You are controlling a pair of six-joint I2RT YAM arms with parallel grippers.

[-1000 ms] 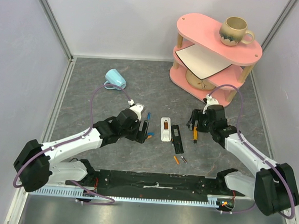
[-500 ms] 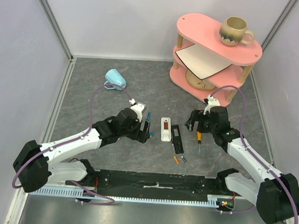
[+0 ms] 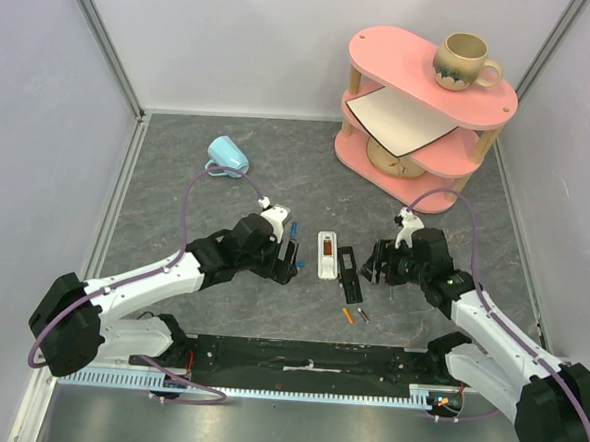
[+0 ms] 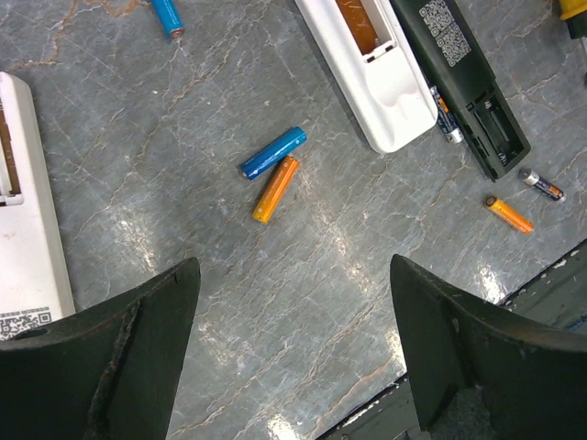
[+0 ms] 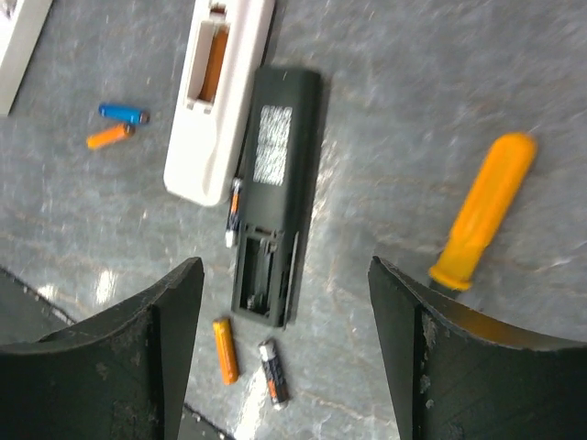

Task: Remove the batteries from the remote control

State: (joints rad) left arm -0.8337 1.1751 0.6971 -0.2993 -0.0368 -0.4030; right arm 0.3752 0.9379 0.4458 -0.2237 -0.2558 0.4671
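Only the orange handle of the screwdriver [image 5: 484, 209] shows (shaft behind a finger of the right gripper [image 5: 284, 275]); the left wrist view crops a white remote [image 4: 27, 220].

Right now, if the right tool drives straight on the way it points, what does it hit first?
Probably the black remote: its open bay sits centred between the right tool's spread fingers. The screwdriver lies off to the side. Depth is unclear.

We are looking at a blue battery [image 4: 273, 153] and an orange battery [image 4: 275, 189] on a grey, pale-veined table [image 4: 183, 229], with a white remote [image 4: 399, 101], a black remote [image 4: 468, 82], a dark grey battery [image 4: 543, 184] and an orange-handled screwdriver [image 5: 481, 213].
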